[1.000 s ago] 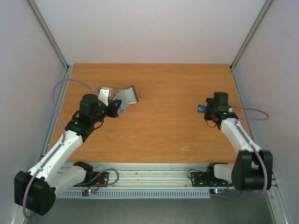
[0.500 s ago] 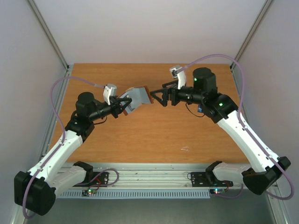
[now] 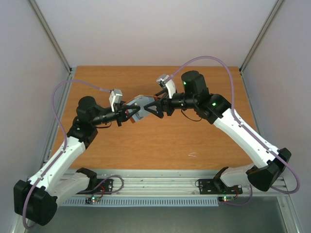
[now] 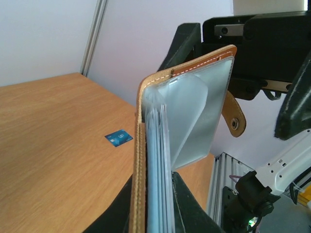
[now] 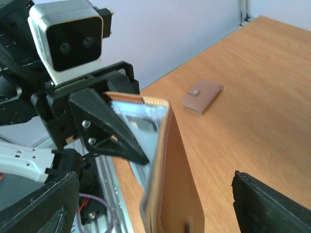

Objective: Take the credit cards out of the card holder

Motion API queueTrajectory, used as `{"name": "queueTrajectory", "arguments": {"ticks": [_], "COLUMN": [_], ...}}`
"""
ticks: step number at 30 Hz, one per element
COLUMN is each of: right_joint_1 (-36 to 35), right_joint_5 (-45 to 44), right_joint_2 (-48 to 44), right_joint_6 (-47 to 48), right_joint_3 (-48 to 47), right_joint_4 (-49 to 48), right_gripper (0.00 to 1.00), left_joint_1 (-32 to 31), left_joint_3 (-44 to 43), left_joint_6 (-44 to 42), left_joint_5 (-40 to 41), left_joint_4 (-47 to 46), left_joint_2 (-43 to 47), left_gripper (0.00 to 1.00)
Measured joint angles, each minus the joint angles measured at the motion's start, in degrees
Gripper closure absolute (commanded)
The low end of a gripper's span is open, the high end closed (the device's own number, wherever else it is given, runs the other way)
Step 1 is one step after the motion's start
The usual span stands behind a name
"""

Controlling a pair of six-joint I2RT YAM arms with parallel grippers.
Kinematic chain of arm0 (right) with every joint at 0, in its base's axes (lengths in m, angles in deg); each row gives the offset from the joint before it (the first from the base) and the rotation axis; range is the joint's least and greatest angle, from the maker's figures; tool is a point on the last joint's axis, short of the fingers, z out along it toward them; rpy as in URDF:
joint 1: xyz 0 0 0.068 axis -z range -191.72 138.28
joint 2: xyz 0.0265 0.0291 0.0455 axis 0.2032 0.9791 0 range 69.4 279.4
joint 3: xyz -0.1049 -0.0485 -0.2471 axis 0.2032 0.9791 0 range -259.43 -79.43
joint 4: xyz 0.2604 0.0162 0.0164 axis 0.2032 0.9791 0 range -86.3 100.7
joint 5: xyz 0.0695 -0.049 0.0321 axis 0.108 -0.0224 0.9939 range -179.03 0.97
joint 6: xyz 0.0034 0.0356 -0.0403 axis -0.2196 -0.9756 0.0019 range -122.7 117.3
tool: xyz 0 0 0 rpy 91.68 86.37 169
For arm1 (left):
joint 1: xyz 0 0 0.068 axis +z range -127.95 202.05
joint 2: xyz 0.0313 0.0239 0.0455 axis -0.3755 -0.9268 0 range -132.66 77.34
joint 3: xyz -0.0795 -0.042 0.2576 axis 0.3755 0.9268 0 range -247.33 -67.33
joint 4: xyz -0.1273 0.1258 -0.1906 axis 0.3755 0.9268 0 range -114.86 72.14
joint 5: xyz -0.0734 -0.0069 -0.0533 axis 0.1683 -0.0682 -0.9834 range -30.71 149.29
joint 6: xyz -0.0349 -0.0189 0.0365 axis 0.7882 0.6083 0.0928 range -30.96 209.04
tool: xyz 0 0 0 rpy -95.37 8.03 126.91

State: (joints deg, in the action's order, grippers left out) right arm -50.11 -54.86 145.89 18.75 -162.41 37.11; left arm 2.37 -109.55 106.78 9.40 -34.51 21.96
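Note:
My left gripper is shut on the card holder, pinching its lower edge and holding it upright above the table. It is brown leather outside and pale blue-grey inside, with a snap tab hanging at its far side. In the top view the card holder hangs mid-table between both arms. My right gripper is open, with one jaw on each side of the holder's brown cover and well clear of it. One blue credit card lies flat on the table. No other cards show.
The wooden table is walled by pale panels at the back and sides. In the right wrist view a small tan piece with a snap lies on the wood beyond the holder. The left wrist camera sits close in front of my right gripper.
My right arm has swung from the table's right side to the centre, leaving the blue card behind and opening its jaws around the holder. My left arm has pushed the holder slightly toward the centre.

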Motion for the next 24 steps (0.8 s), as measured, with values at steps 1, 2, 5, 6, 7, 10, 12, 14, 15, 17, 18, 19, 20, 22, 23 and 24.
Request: {"name": "queueTrajectory", "arguments": {"ticks": [1, 2, 5, 6, 7, 10, 12, 14, 15, 17, 18, 19, 20, 22, 23, 24], "right_joint_1": [-0.79, -1.40, -2.58, -2.73, -2.71, -2.71, -2.95, -3.02, -3.10, -3.15, -3.15, -3.13, -3.06, -2.89, -2.58, -2.10], "right_joint_5": [-1.01, -1.75, -4.20, -4.92, -5.64, -6.86, -7.52, -7.91, -8.11, -8.20, -8.15, -7.98, -7.69, -6.95, -6.56, -6.21], "right_joint_2": [0.52, 1.05, 2.75, 3.10, 3.28, 3.28, 3.21, 2.75, 2.40, 1.53, 1.03, 0.57, 0.20, -0.33, -0.59, -0.83], "right_joint_6": [-0.22, -0.44, -1.40, -1.84, -2.34, -3.15, -3.65, -3.65, -3.65, -3.65, -3.65, -3.65, -3.67, -3.67, -3.80, -3.89], "right_joint_3": [-0.44, -0.74, -1.18, -1.18, -1.18, -1.18, -1.18, -1.14, -1.03, -0.63, -0.37, -0.26, -0.20, -0.13, -0.04, 0.02], "right_joint_4": [-0.59, -1.16, -2.51, -2.60, -2.60, -2.56, -2.25, -1.77, -1.57, -1.29, -1.16, -0.79, -0.55, -0.35, -0.35, -0.44], "right_gripper": [0.20, 0.25, 0.57, 0.69, 0.82, 0.99, 0.99, 0.99, 0.99, 0.99, 0.99, 0.99, 0.99, 0.99, 0.99, 0.99], "left_joint_1": [-0.09, -0.17, -0.59, -0.63, -0.66, -0.74, -0.90, -1.16, -1.38, -1.75, -1.99, -2.25, -2.60, -3.02, -3.15, -3.21], "left_joint_3": [0.00, 0.00, 0.00, 0.00, 0.00, 0.00, 0.00, 0.00, 0.00, -0.02, -0.07, -0.11, -0.15, -0.20, -0.20, -0.20], "left_joint_6": [-0.02, -0.02, -0.17, -0.20, -0.20, -0.17, -0.17, -0.17, -0.17, -0.17, -0.17, -0.17, -0.13, 0.11, -0.04, 0.15], "left_joint_5": [-0.13, -0.24, -0.42, -0.46, -0.48, -0.44, -0.24, -0.22, -0.24, -0.26, -0.24, -0.24, -0.24, -0.28, -0.28, -0.26], "left_joint_4": [-0.04, -0.04, -0.02, -0.02, -0.07, -0.04, 0.31, 0.28, 0.24, 0.02, -0.04, -0.07, -0.24, -0.55, -0.55, -0.48], "left_joint_2": [0.02, 0.07, 0.61, 0.83, 0.96, 1.03, 1.03, 1.03, 1.07, 1.16, 1.20, 1.25, 1.36, 1.64, 1.86, 2.23], "left_gripper": [1.00, 1.00, 1.00, 1.00, 1.00, 1.00, 1.00, 1.00, 1.00, 1.00, 0.97, 0.90, 0.76, 0.60, 0.58, 0.58]}}
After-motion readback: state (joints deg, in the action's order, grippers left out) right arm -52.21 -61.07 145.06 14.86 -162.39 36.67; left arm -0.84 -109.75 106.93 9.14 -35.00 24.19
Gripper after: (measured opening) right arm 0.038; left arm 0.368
